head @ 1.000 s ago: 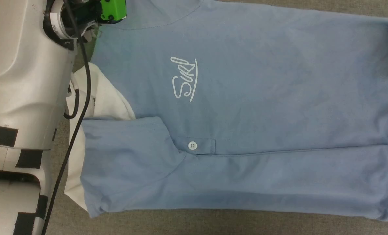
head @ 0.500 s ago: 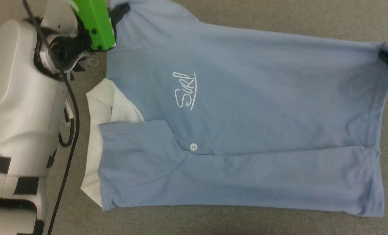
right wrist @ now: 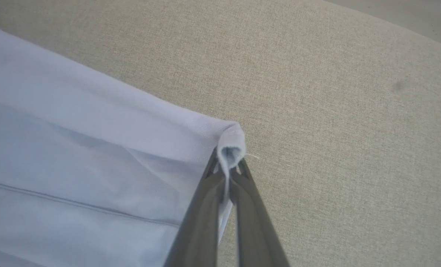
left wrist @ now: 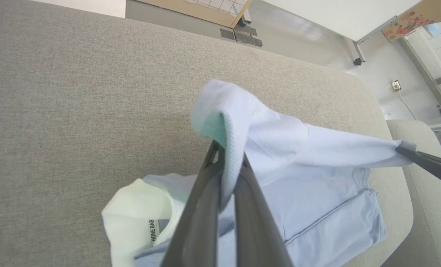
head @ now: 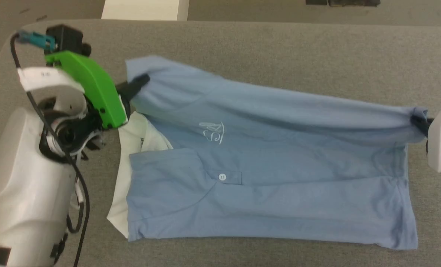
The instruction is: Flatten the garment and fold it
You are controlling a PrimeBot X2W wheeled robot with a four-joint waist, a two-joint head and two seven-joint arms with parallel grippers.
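The garment (head: 279, 193), a light blue polo with a white collar (head: 138, 137) and one white button (head: 222, 177), lies sideways on the grey table, its near side folded over. Its far edge is lifted off the surface. My left gripper (head: 142, 79) is shut on the sleeve end of that edge; in the left wrist view the fabric (left wrist: 242, 126) drapes over the closed left gripper (left wrist: 227, 155). My right gripper (head: 417, 120) is shut on the hem corner, which bunches at the right gripper (right wrist: 227, 167) tip in the right wrist view.
The grey fabric-covered table (head: 279, 52) extends behind the shirt to its far edge. Beyond it are floor and a pale box (head: 142, 9). My left forearm (head: 23, 185) with its black cable fills the lower left.
The head camera has pulled back and up, so the whole shirt and table edge come into sight. Both grippers have raised the shirt's far edge off the table; the logo now looks foreshortened.
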